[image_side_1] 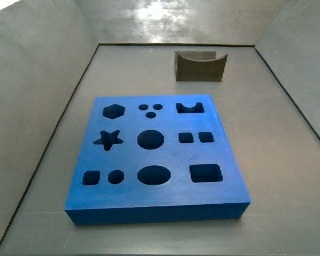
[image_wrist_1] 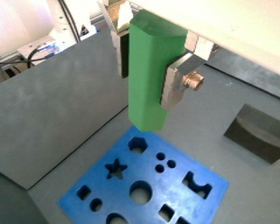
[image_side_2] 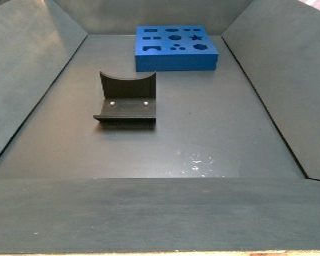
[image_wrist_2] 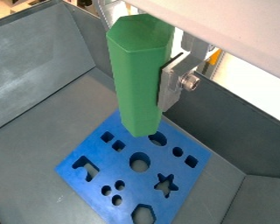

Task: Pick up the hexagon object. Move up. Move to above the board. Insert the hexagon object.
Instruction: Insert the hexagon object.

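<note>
While over board (image_wrist_1: 149,188), claw (image_wrist_1: 154,79) grips hex rod (image_wrist_1: 149,74).

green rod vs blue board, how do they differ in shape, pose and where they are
The green rod is a slim, tall six-sided bar; the blue board is a wide, thick slab with many cut-out holes. The rod hangs upright, clamped in the end effector above the board in both wrist views; the board lies flat on the floor. The rod is solid and plain; the board shows hexagon, star, circle and square holes. Both are single bright colours.
</note>
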Robot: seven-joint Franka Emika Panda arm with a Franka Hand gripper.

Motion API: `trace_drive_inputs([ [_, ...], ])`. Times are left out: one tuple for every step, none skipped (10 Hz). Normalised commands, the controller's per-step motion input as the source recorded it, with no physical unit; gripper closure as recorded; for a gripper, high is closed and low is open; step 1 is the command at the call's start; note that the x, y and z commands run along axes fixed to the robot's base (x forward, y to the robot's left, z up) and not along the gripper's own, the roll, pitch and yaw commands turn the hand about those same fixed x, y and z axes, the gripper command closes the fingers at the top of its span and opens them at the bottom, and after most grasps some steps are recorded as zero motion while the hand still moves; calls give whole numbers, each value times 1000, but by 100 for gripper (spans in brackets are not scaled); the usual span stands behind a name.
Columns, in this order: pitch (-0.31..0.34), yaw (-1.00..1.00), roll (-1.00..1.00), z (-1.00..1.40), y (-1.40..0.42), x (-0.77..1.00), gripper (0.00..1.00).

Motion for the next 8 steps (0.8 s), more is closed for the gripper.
trace_drive_inputs([
  [-197,34,-51,-474,83,0,100],
  [-440,366,-71,-800,289,-314,100],
  [-406,434,-137,-757,286,-280,100],
  [-426,334,-114,-751,174,-303,100],
  [-463,317,-74,-766,174,-291,100],
  [-466,280,-63,-771,154,-303,100],
  [-506,234,-74,-714,100,-311,100],
  [-134,0,-26,-77,0,-74,100],
])
